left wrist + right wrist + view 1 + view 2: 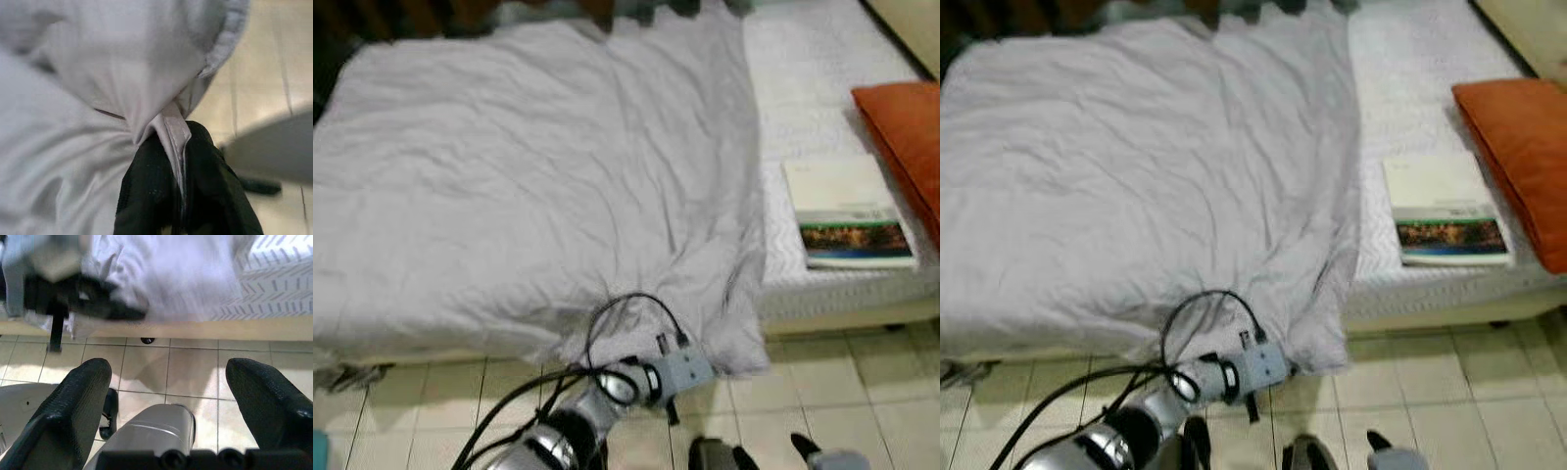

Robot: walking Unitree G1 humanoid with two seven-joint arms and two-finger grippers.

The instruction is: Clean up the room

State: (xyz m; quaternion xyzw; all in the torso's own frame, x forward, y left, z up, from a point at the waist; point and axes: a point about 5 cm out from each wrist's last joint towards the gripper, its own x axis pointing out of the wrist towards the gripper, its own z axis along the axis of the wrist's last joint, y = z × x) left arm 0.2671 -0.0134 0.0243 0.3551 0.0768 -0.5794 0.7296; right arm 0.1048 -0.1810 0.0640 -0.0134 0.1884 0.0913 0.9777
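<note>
A pale crumpled duvet [538,166] is spread over most of the bed, and its near corner hangs down toward the tiled floor. My left gripper [178,147] is shut on that corner, with a fold of the hem pinched between its black fingers. From the head camera the left wrist [680,372] sits just under the hanging corner at the bed's near edge. My right gripper [166,377] is open and holds nothing. It hovers high over the floor tiles, just right of the left arm and short of the bed.
The bare quilted white mattress [803,88] shows on the right side of the bed. A book [847,211] lies there, with an orange pillow [906,137] at the far right. Beige floor tiles [822,392] run along the bed's near edge.
</note>
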